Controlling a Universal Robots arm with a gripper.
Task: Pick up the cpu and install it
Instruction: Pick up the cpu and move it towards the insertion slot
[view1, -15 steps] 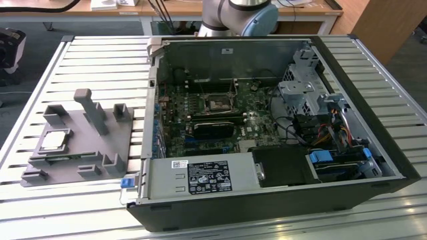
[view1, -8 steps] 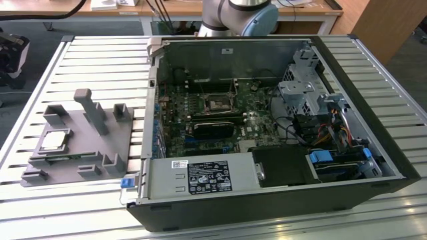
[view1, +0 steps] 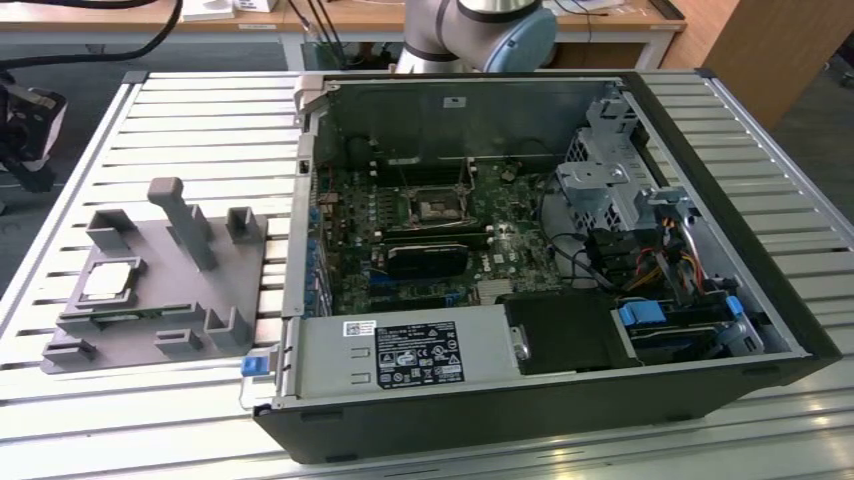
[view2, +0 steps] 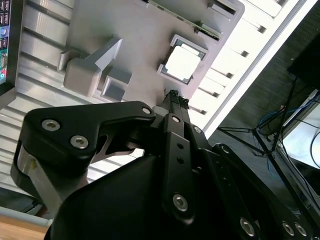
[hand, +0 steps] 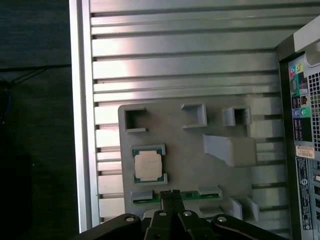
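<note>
Plainly the work has barely begun: the cpu (hand: 148, 166) lies flat in its pocket on the grey fixture (hand: 185, 145), on the slatted table (view1: 200, 110) beside the open computer case (view1: 747, 250). The gripper (hand: 172, 193) hangs above it, fingers pressed together and empty (near the chip, not touching). Pickup and installation both remain.

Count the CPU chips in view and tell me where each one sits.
1. The cpu lies in a square pocket of the grey fixture plate, to the exterior view's left of the open computer case, apart from the gripper. Another could be hidden inside the case.
</note>
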